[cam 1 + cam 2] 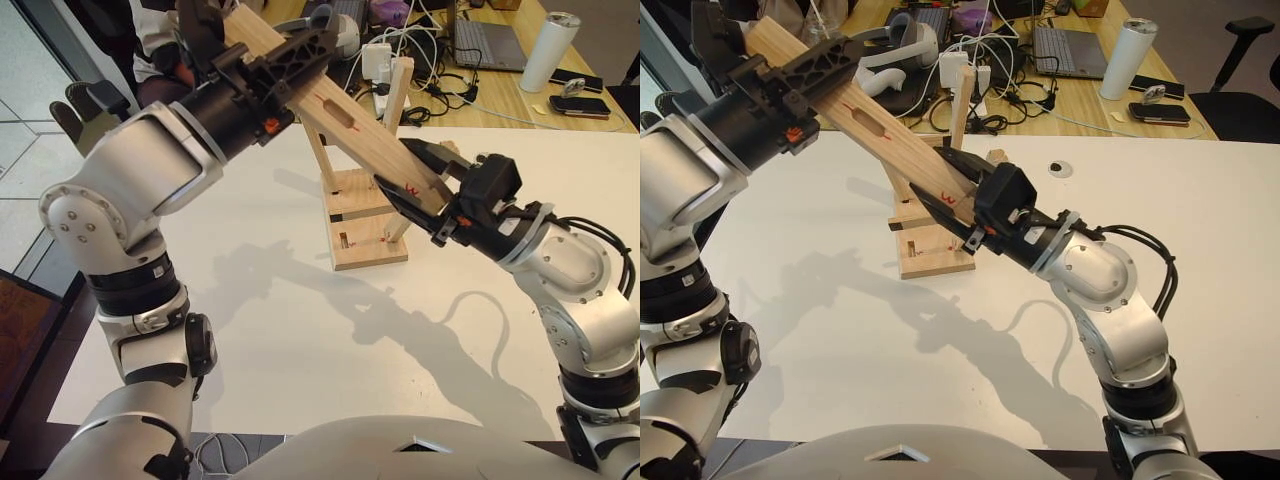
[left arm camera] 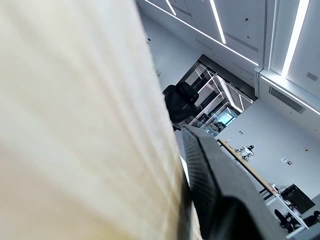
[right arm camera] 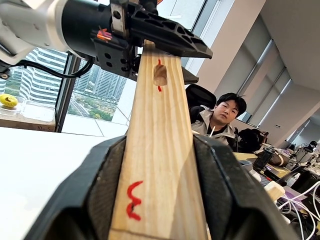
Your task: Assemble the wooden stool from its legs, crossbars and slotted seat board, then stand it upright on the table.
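Long pale wooden plank with an oblong slot (image 1: 365,135) slanted from the upper left of the frame down to the centre, held off the white table (image 1: 300,330) by both arms. The right gripper (image 1: 408,180) was clamped on its lower end, black fingers (image 3: 100,190) pressed flat on the two faces beside a red pen mark. The left gripper (image 1: 285,65) was closed around the upper end, above the slot. Holding both ends probably let the robot steer the plank's angle while lining it up with the part beneath.

Just under the lower end, at the centre of the frame, a flat square wooden base board (image 1: 365,225) lay on the table with three thin wooden posts (image 1: 400,90) rising from it.

Whether the plank's tip touched the base or a post could not be told, as the right gripper covered it. The upper tip stuck out past the left gripper. How the posts sat in the base was partly screened by the plank. In the left wrist view the wood was a pale blur beside one dark finger (image 2: 215,190).
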Robot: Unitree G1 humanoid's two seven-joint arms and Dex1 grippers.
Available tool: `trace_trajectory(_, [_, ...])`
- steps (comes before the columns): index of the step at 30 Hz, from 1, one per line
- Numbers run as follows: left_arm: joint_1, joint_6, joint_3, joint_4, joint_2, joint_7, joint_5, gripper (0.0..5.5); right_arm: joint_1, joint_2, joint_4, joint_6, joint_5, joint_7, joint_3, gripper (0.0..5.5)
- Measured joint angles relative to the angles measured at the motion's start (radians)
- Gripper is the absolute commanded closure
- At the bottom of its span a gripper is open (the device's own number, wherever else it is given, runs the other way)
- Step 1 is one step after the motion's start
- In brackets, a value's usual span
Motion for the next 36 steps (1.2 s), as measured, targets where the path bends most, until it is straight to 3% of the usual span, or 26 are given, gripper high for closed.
trace_trajectory(22, [-0.005,-0.155,-0.009,-0.018,0.022,-0.105,0.066,3.96,-0.065,0.128,0.076,0.09,-0.102,-0.087,0.129,3.45])
trace_trajectory(26, [-0.003,-0.147,-0.023,-0.032,0.047,-0.118,0.067,4.32,-0.065,0.123,0.077,0.091,-0.108,-0.084,0.131,3.45])
trace_trajectory(36, [0.098,-0.075,-0.04,-0.085,0.201,-0.217,0.057,4.5,-0.054,0.043,0.071,0.101,-0.099,0.003,0.121,3.45])
